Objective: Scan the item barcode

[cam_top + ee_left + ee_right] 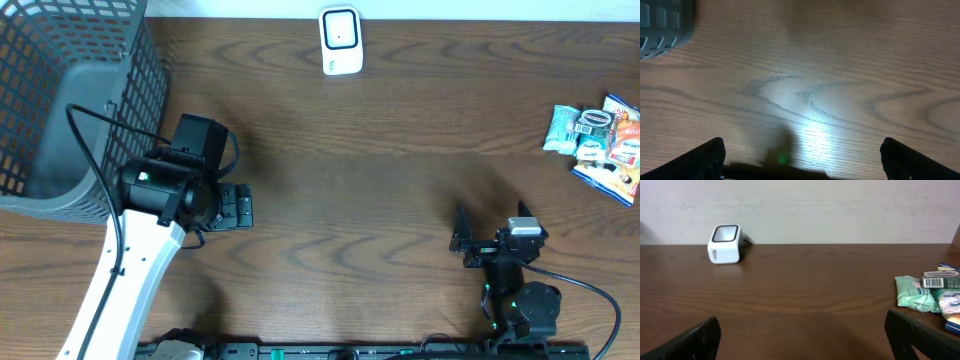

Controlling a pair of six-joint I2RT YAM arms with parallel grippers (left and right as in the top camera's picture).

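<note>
Furthest left, the grey basket [60, 120] stands beyond the left fingers [243, 208] and to their left, its corner close by. These fingers are spread wide and hold nothing, hanging over bare tabletop [400, 200]. A careless swing to their left could clip the basket wall.

The white scanner [340, 40] sits well ahead of both pairs of fingers, roughly between them, at the far edge. It looks light and free-standing. An item brought in too low or too fast could knock it round or shove it back, and its window would then no longer meet the code.

The right fingers [460, 232] are also spread wide and empty, well above the tabletop. The things to scan are a loose cluster of snack packets [598, 140]. They lie ahead of these fingers and off to their right, well apart from them, touching and overlapping one another. That overlap is probably the chief hazard — closing on the pile may take two packets at once, or drag a neighbour along. The wrappers look thin and slippery, so a shallow pinch could slip and a hard one could crumple the film. One packet shows a barcode [933, 282] on the side turned toward the right fingers. Gripping over it, or letting it turn away from the scanner, would spoil the read.
</note>
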